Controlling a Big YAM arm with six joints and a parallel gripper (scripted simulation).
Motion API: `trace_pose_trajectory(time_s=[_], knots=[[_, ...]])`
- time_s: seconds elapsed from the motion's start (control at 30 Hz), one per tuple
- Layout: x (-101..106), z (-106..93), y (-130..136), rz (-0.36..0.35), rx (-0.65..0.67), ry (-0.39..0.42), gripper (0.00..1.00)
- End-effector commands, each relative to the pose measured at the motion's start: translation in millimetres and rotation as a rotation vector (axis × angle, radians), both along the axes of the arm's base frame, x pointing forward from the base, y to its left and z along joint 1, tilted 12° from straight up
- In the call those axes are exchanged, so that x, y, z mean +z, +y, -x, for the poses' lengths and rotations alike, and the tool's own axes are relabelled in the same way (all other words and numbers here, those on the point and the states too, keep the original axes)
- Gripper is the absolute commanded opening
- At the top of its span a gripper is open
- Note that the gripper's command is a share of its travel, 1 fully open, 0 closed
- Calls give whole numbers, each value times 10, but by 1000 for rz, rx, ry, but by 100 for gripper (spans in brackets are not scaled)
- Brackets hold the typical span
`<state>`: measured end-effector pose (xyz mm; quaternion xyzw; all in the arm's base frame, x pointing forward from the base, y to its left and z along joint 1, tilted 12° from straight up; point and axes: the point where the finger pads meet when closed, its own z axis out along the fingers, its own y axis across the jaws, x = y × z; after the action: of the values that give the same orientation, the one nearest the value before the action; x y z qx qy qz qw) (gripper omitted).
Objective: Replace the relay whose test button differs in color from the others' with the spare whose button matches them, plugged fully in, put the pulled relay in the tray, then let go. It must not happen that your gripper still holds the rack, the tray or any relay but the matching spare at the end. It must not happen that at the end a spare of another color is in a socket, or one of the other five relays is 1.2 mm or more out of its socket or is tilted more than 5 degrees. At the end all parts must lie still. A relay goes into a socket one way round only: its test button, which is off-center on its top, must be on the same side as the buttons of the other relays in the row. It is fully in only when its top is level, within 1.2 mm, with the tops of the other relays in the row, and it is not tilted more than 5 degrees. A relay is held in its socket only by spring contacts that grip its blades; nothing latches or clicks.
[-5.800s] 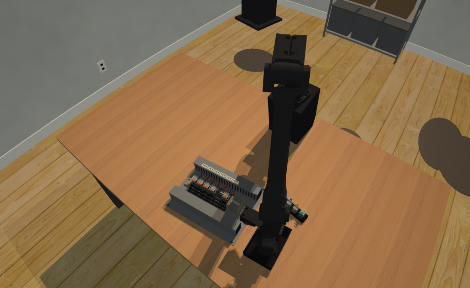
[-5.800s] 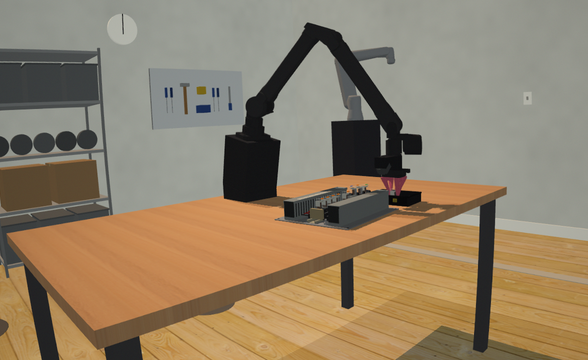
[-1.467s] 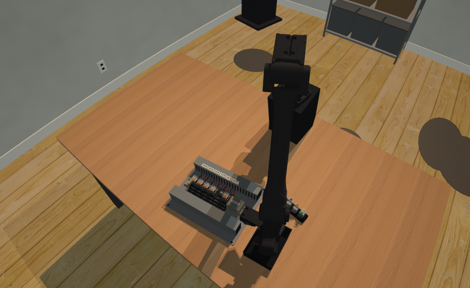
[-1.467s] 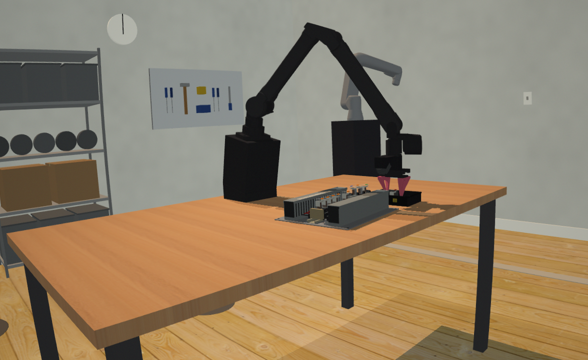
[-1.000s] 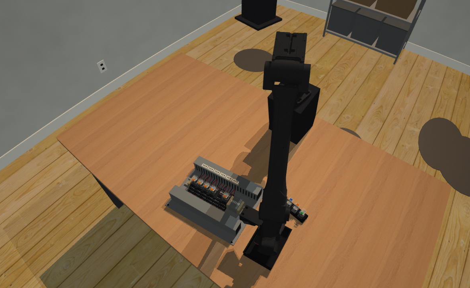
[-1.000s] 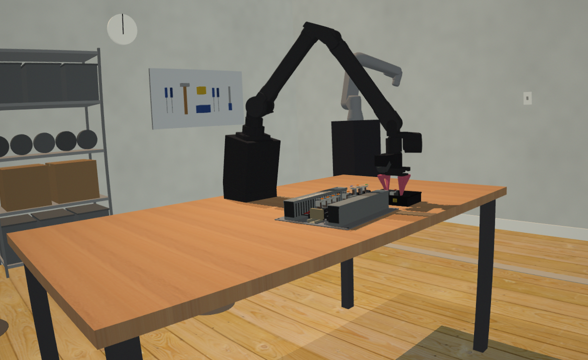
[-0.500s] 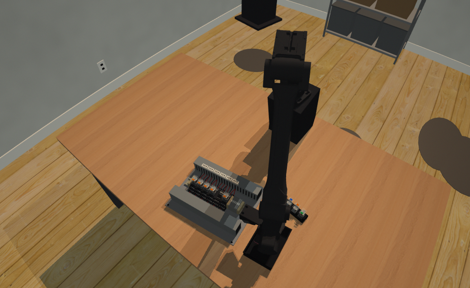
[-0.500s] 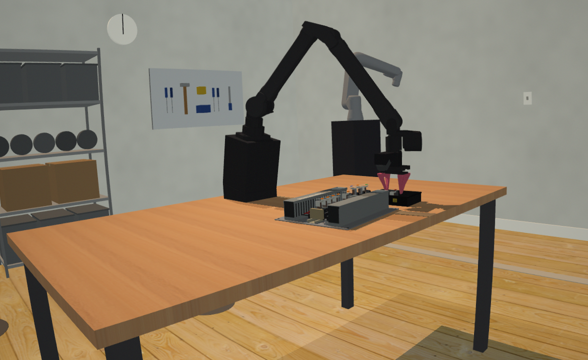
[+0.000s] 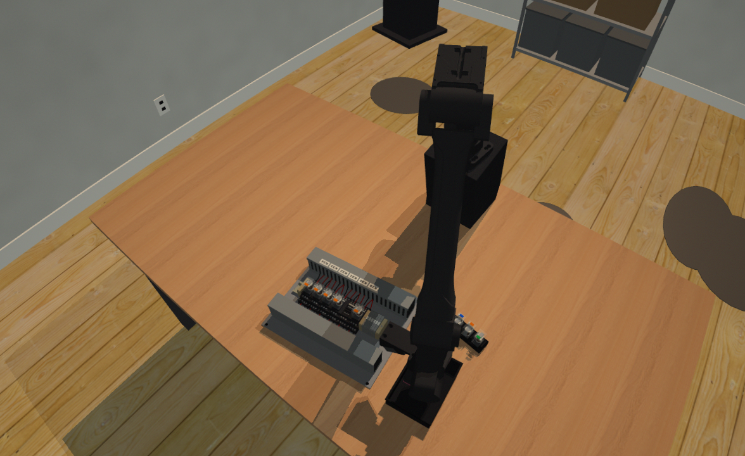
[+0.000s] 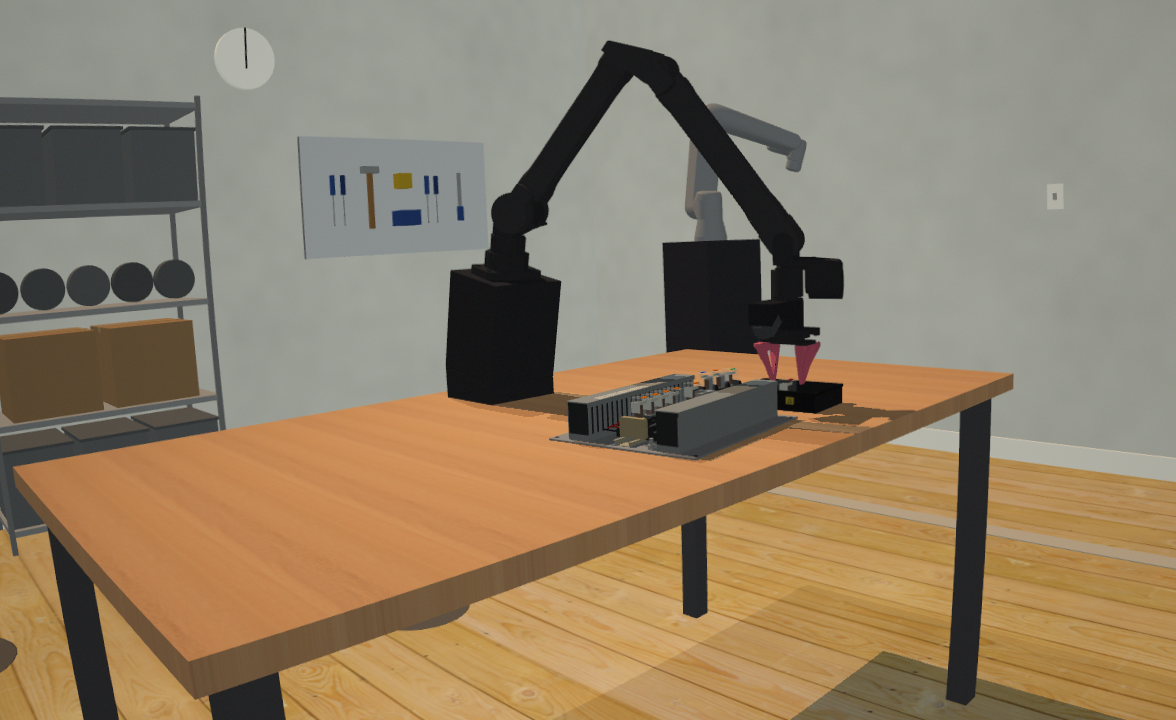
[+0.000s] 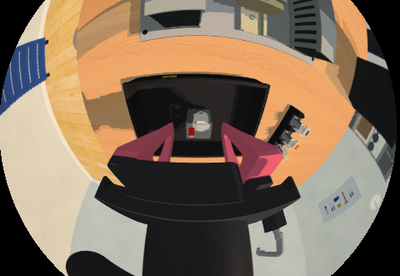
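Observation:
A relay point(image 11: 204, 132) with a red button sits upright in the black tray point(image 9: 409, 412) point(image 10: 820, 396) point(image 11: 246, 101). My gripper point(image 10: 787, 382) point(image 11: 197, 127) is open over the tray, one fingertip on each side of that relay, with gaps showing in the wrist view. The arm hides the fingers in the top view. In the panel row, several orange-button relays point(image 9: 336, 300) stand in sockets, with an empty socket point(image 9: 346, 306) before the last one. The black spare holder point(image 9: 480, 347) point(image 11: 289, 111) bears three spares: blue point(image 9: 461, 316) point(image 11: 307, 132), orange point(image 9: 470, 325) point(image 11: 297, 147) and green point(image 9: 479, 337).
The grey panel's two raised wire ducts point(image 9: 324, 320) point(image 10: 717, 413) flank the socket row. A beige end block point(image 11: 260, 2) and the panel's edge lie beyond the tray in the wrist view. The spare holder stands beside the tray, on the right in the wrist view.

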<state>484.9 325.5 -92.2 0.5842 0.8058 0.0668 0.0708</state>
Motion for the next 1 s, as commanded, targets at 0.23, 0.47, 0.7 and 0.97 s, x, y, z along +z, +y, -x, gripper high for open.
trace_pose_trajectory(time_s=[0.23, 0.47, 0.7, 0.97], knots=[[297, -53, 102, -24, 4, -33, 59], [309, -27, 87, -22, 2, -29, 59], [345, -44, 107, -26, 2, -34, 59], [367, -34, 111, -26, 2, -34, 59]])
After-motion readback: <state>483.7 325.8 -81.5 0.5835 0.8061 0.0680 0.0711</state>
